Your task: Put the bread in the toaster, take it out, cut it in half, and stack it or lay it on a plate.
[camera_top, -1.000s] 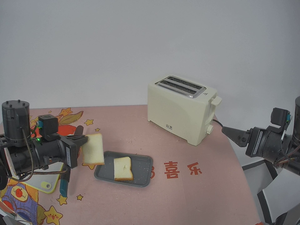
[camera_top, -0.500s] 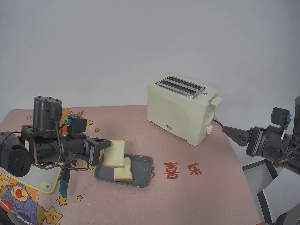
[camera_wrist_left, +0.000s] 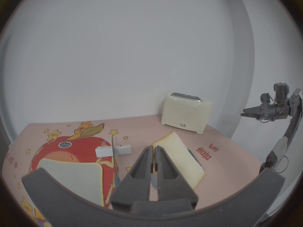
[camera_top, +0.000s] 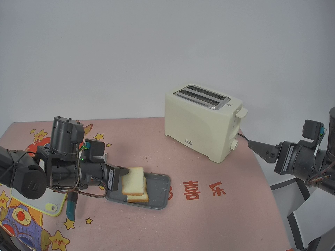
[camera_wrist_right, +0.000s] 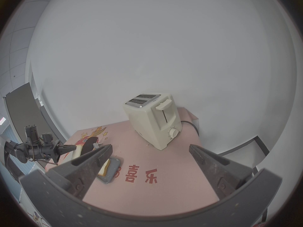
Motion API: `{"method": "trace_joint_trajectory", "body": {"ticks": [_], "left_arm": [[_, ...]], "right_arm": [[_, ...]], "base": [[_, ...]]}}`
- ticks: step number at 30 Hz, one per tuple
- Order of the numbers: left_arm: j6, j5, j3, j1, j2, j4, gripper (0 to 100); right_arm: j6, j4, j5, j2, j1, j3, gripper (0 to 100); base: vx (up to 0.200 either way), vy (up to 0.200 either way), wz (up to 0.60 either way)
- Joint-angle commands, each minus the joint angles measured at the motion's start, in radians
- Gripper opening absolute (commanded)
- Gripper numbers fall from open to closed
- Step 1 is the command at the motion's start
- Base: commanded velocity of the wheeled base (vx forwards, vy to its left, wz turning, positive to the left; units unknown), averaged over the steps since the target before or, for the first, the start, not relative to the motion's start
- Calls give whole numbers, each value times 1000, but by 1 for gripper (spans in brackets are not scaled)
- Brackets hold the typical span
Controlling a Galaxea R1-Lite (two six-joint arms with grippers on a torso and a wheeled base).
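In the head view we see the left arm stretched out low and nearly level over the table (camera_top: 216, 213), on the robot's left of the toaster (camera_top: 200, 121). The left gripper (camera_top: 125, 176) is pinched on one edge of a half slice of bread (camera_top: 134, 182). That piece lies almost flat, directly over the other half (camera_top: 139, 197), which rests in the grey tray (camera_top: 163, 187) in front of the toaster. We cannot tell whether the two halves touch. The right arm is held level, well off to the toaster's other side, with the right gripper (camera_top: 256, 146) pointing at the toaster.

In the left wrist view the two fingers (camera_wrist_left: 140, 166) stand almost together, with only the bread's edge (camera_wrist_left: 180, 160) between them. The piece's long axis runs at a slant, down to the right of the fingers. A cutting board (camera_wrist_left: 74, 177) and a knife (camera_wrist_left: 113, 156) lie farther from the toaster than the bread does.

In the right wrist view the right gripper (camera_wrist_right: 150, 149) is spread wide and holds nothing. The toaster (camera_wrist_right: 154, 120) stands beyond it, both slots facing up, and the tray (camera_wrist_right: 113, 171) lies past the toaster's near end.
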Motion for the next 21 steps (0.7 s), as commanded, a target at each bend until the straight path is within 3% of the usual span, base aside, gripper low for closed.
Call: {"method": "trace_joint_trajectory", "body": {"ticks": [1, 21], "left_arm": [[-1, -9, 16, -3, 7, -2, 0], [-1, -16, -5, -2, 53, -5, 0]], "right_arm": [[0, 0, 0, 0, 0, 0, 100], [0, -8, 0, 2, 2, 3, 100]], "base": [[0, 0, 0], [0, 0, 0]]}}
